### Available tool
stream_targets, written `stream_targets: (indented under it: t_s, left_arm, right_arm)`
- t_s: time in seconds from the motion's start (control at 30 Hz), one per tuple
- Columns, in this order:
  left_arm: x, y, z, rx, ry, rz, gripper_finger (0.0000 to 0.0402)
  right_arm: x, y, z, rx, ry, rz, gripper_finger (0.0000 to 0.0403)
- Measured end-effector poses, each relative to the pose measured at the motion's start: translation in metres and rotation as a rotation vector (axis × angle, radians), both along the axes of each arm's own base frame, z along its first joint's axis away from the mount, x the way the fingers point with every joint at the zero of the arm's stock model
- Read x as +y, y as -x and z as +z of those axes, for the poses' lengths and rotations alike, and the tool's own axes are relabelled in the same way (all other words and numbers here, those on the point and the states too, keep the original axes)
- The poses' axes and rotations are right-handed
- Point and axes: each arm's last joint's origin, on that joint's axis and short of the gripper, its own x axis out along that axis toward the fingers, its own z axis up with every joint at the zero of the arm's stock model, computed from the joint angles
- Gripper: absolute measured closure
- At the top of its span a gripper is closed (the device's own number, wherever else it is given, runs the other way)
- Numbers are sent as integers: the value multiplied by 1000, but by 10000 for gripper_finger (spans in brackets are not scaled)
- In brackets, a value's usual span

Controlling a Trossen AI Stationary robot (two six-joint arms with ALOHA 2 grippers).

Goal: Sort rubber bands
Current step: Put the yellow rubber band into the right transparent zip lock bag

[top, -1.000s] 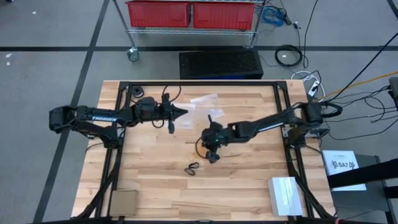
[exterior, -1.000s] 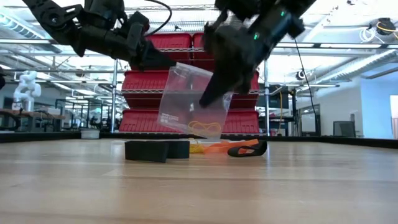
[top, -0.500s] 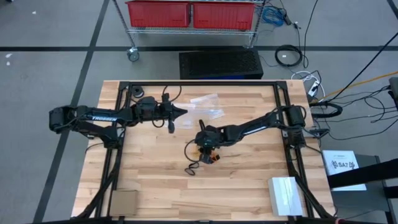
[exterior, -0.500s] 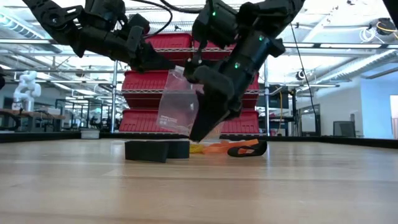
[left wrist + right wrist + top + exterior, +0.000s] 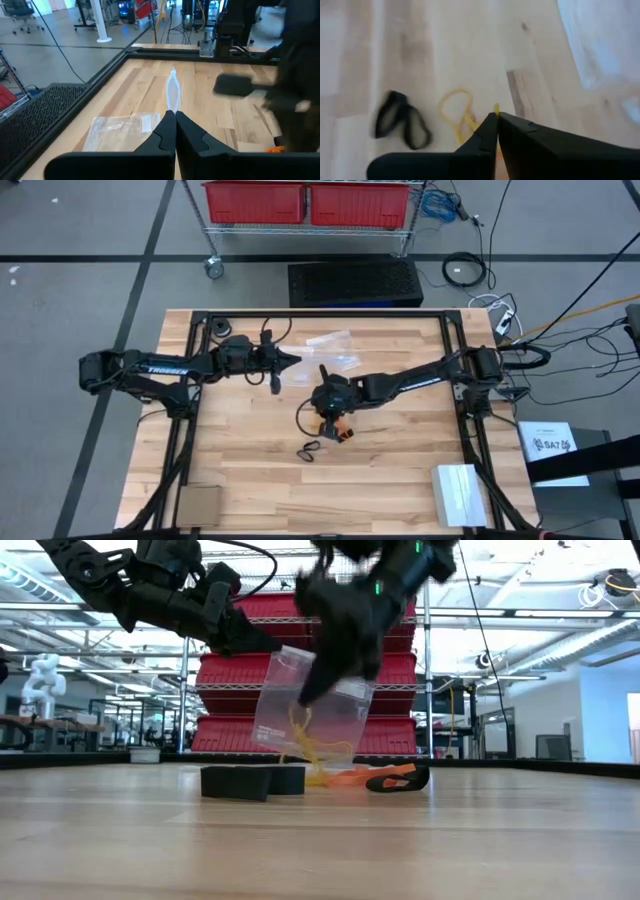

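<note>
Right claw (image 5: 305,700): clenched on thin yellow rubber band (image 5: 300,740), lifted above wooden desk (image 5: 400,470) centre. Left claw (image 5: 296,360), 10 o'clock: pinching clear plastic bag (image 5: 300,710). Risk: springy loop could slip, missing bag mouth.

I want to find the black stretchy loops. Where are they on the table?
In the high view the black rubber bands lie on the wooden table near its middle, toward the front edge, just left of and below the right gripper and the orange bands.

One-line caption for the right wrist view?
Right gripper shut on a yellow rubber band, lifting it above the wooden table; black rubber bands lie nearby.
</note>
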Motion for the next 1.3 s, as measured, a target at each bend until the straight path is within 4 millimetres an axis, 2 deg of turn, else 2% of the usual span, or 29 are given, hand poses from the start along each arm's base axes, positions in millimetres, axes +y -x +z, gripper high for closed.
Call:
stream_targets:
  t_s: [0.27,0.7,1.03,1.3]
  left_arm:
    - [0,0,0,0,0,0,400]
    - [0,0,0,0,1,-3,400]
    - [-2,0,0,-3,13,-61,400]
    - [-5,-1,0,-3,12,-79,400]
  right_arm:
    - [12,-7,55,-12,37,70,402]
    - [13,-4,119,-12,117,107,403]
    - [-3,6,174,-41,358,36,403]
    - [-28,11,199,-72,419,13,403]
